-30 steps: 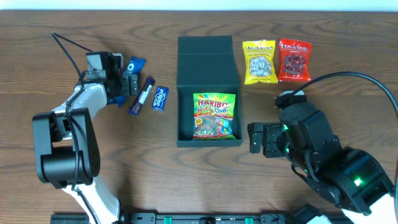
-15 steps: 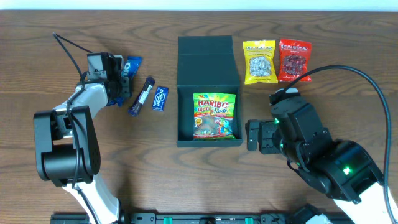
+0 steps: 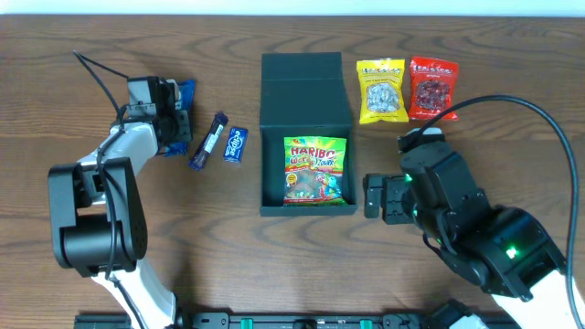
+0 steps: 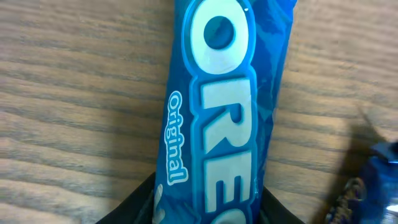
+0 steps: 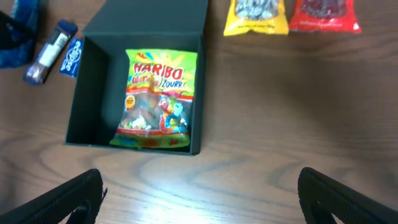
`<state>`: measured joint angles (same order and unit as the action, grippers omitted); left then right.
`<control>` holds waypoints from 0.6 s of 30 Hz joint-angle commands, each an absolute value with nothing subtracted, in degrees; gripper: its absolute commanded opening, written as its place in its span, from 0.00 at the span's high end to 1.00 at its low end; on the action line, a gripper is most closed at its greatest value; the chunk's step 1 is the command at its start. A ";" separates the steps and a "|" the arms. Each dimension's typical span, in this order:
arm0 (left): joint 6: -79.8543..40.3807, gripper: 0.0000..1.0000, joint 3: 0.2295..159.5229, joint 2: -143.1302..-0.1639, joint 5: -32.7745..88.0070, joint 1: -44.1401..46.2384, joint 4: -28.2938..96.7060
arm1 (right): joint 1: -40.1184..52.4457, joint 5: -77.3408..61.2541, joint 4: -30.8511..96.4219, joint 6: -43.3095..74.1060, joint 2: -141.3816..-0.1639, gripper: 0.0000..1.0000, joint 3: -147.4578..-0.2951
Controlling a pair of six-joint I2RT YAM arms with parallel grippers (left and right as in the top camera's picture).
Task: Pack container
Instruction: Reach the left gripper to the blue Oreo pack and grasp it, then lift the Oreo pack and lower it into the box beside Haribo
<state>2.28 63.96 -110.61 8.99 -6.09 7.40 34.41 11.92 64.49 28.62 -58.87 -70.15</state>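
L gripper (image 4: 205,208) sits right over the Oreo pack (image 4: 217,106) on the wood table (image 3: 274,265). In the L wrist cam its dark fingers (image 4: 134,205) press against both long edges of the blue wrapper, so I read it as pinching the pack, which lies flat w/ "Original" readable along its length. From overhead the pack's blue end pokes out past the gripper at far L. Just to the R of it lie a dark purple bar (image 3: 208,141) and a small blue packet (image 3: 237,144), side by side and both clear of the fingers. The container (image 3: 271,169) is mid-table, dark green, w/ its flap lid (image 3: 306,82) folded back flat on the far side. Inside it a Haribo bag (image 3: 315,170) lies face up toward the R wall, w/ bare floor on the L. A yellow snack packet (image 3: 381,90) and a red snack packet (image 3: 433,89) lie next to each other beside the lid, outside the box. R gripper (image 3: 375,196) hangs near the container's R front corner, not touching it. In the R wrist cam its fingers (image 5: 68,199) are spread wide w/ nothing between them, looking down on the box.
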 commanded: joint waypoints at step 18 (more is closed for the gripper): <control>-3.75 0.65 65.10 -86.30 9.04 1.54 11.40 | 34.89 22.52 62.61 27.99 -44.03 0.01 -71.09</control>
